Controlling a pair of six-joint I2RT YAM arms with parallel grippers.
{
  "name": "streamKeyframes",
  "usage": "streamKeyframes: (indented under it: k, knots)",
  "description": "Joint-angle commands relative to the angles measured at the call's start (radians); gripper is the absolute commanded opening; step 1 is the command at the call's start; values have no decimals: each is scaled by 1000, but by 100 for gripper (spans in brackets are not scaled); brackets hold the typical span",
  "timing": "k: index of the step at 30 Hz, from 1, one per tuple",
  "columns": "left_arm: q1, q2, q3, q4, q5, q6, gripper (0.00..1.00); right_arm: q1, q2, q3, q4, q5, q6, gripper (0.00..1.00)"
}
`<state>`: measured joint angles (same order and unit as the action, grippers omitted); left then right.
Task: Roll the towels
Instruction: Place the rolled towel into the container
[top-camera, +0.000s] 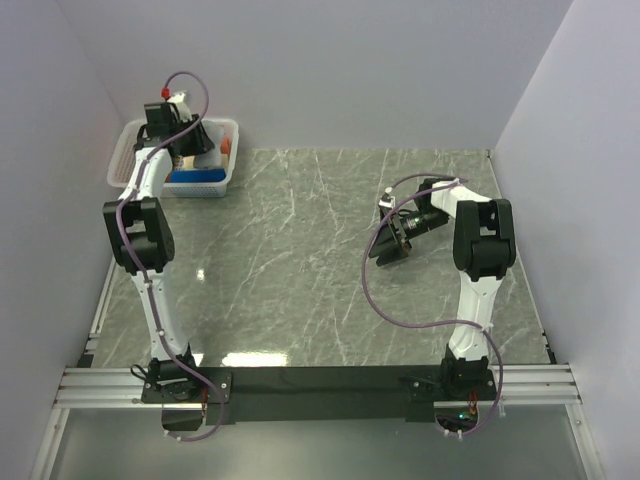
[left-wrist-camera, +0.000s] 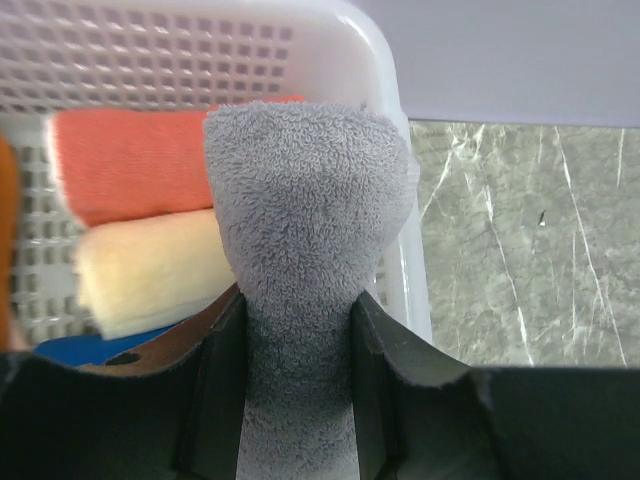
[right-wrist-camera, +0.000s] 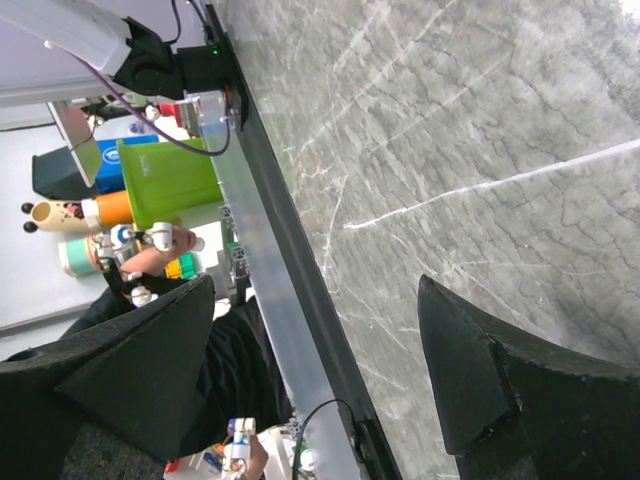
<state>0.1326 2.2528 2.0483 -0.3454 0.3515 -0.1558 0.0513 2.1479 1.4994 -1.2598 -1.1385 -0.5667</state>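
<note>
Grey towel (left-wrist-camera: 300, 200) sits clamped in left gripper (left-wrist-camera: 300, 305), basket (left-wrist-camera: 383, 60) just beyond its fingertips: lower it in and let go; right gripper (right-wrist-camera: 315, 300) wide, empty.

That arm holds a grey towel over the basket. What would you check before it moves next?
1. Grip on the grey towel: ok, the left fingers are shut on it.
2. Only the towel caught: ok, the red roll and cream roll lie in the basket, outside the fingers.
3. Towel's far end inside the basket rim: cannot tell.
4. Right fingers ready to help: ok, open and holding nothing.
5. Room in the basket to lay it: cannot tell, the towel hides the spot below.
</note>
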Motion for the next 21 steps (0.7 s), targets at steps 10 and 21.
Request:
streamKeyframes:
  k: [10,21]
  knots:
    - [-42,93,49,11,-48,-16,11,-10,13,4,-20,-35,-21,90]
    - [-62,114,49,-3,-74,-22,44,-10,13,1,-23,-32,-21,91]
